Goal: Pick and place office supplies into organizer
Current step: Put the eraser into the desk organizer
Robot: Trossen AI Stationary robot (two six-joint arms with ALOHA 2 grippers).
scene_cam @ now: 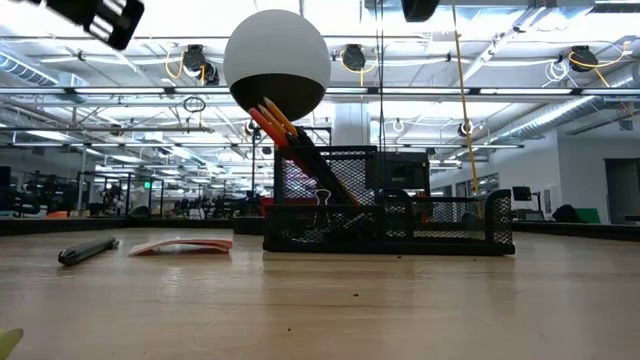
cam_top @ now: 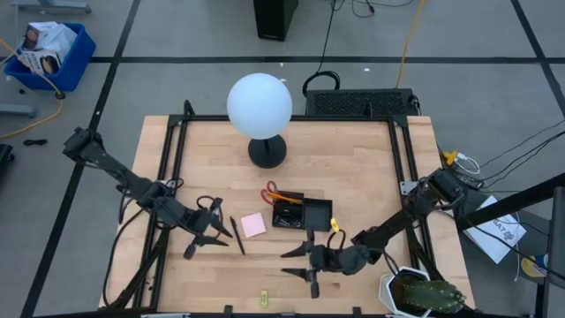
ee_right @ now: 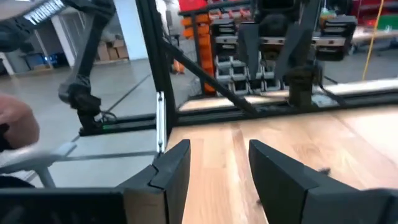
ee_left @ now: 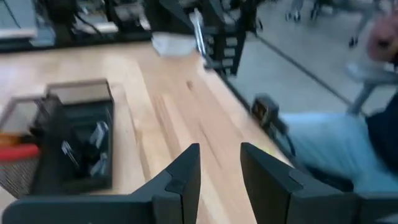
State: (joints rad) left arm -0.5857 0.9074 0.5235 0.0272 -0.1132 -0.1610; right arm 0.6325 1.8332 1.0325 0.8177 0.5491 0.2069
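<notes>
The black mesh organizer point(cam_top: 301, 212) stands mid-table. Red scissors handles point(cam_top: 270, 189) and orange pencils point(scene_cam: 274, 122) stick out of its left end, and clips point(ee_left: 94, 148) lie in its tray. The pink sticky-note pad point(cam_top: 253, 224) lies flat to its left, with a black pen point(cam_top: 237, 235) beside it. A yellow-green piece point(cam_top: 262, 300) lies near the near edge. My left gripper point(cam_top: 217, 229) hovers left of the pad, open and empty point(ee_left: 221, 152). My right gripper point(cam_top: 293, 262) hovers near-side of the organizer, open and empty point(ee_right: 221, 149).
A white globe lamp point(cam_top: 259, 105) on a round black base point(cam_top: 267, 152) stands behind the organizer. A white pot with a green plant point(cam_top: 419, 296) sits at the near right corner. A person's hand point(ee_right: 15, 127) and light-blue clothing point(ee_left: 329, 146) show beyond the table.
</notes>
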